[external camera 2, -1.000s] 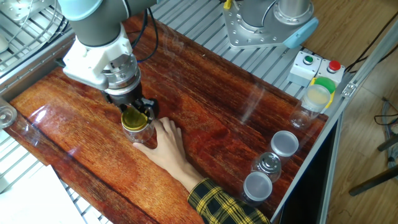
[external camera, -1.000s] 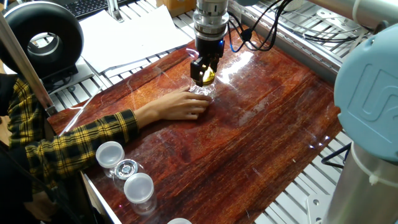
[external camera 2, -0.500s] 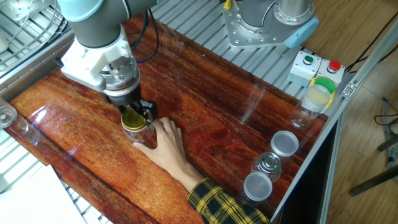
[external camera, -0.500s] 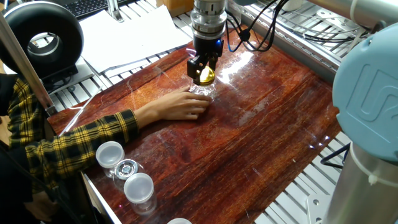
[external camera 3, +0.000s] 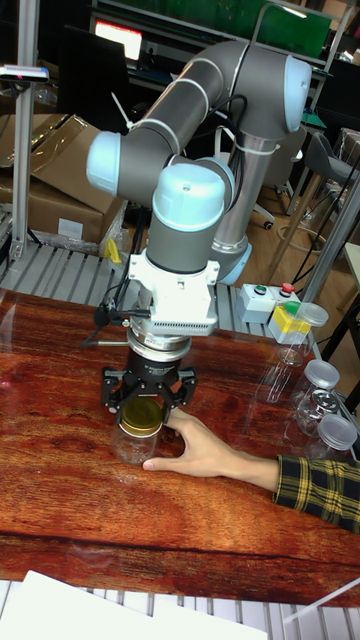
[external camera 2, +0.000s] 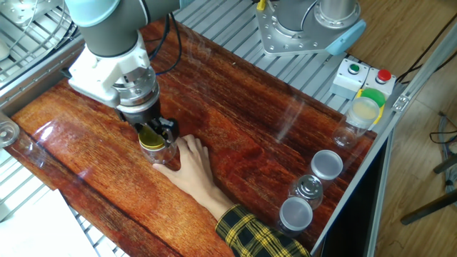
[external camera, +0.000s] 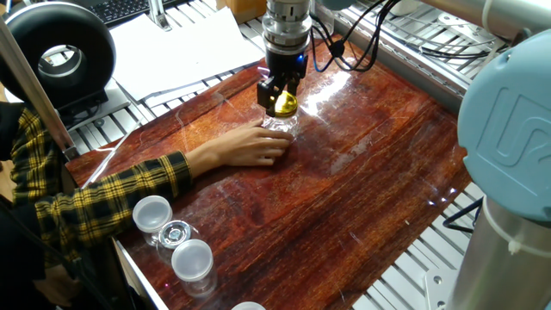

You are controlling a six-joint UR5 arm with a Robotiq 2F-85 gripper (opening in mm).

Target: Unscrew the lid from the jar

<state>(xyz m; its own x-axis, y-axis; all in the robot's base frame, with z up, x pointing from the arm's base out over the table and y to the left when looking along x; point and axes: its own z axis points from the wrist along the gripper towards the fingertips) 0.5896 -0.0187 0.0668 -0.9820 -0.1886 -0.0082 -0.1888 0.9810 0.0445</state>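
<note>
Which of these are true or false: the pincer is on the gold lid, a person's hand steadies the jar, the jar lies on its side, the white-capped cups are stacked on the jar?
1. The pincer is closed around the lid. True.
2. A hand steadies the jar. True.
3. The jar lies on its side. False: it stands upright.
4. The white-capped cups are stacked on the jar. False: they stand apart, near the table's edge.

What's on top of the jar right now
The yellow lid sits on the jar, with the end effector closed around it. A person's hand steadies the jar. The threads under the lid are covered.
</note>
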